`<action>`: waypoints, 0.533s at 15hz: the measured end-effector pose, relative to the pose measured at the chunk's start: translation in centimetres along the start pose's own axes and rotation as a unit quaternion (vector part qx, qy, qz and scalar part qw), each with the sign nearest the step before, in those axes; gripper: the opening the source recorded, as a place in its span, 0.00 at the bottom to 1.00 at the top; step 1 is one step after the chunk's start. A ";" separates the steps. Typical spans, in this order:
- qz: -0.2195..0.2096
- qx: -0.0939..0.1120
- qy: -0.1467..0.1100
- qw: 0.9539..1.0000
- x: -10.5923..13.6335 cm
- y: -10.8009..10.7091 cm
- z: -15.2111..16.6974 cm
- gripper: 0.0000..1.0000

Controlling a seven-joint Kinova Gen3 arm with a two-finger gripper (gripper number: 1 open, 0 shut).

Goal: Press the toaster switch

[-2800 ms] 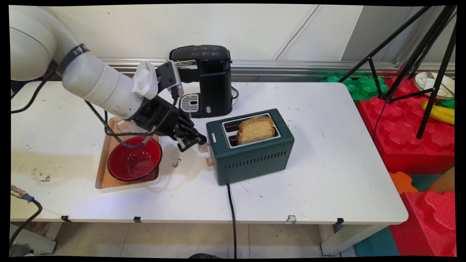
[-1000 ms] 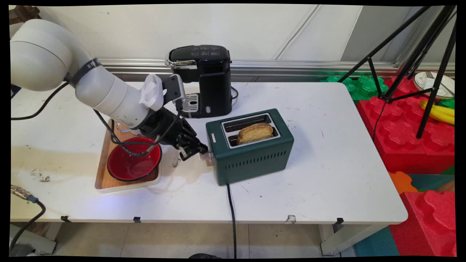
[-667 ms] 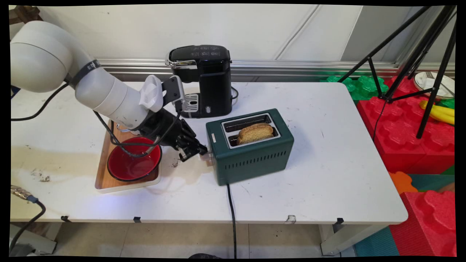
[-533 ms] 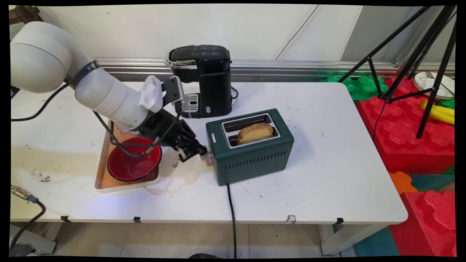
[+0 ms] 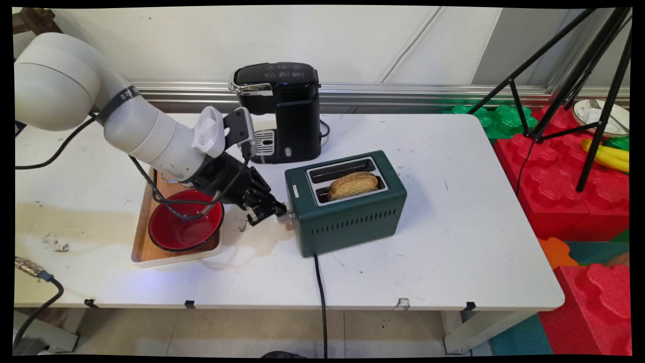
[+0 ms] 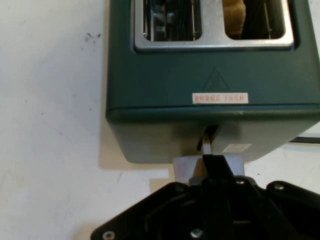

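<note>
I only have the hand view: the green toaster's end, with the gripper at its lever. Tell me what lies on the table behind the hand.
Observer: A red bowl sits on a wooden tray, just left of the gripper in the main view.
Operator: Give me what is beyond the toaster.
Observer: A black coffee machine stands behind it, toward the wall, apart from it.
Operator: Now report the bread.
Observer: One slice sits low in the slot nearer the camera, its crust just above the rim.
</note>
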 end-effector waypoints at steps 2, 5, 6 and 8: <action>0.001 0.000 0.001 1.000 0.0 0.0 0.0 0.00; 0.001 -0.002 0.001 1.000 -0.1 0.1 0.1 0.00; 0.001 -0.002 0.001 1.000 -0.2 0.1 0.1 0.00; 0.001 -0.002 0.001 1.000 -0.2 0.1 0.0 0.00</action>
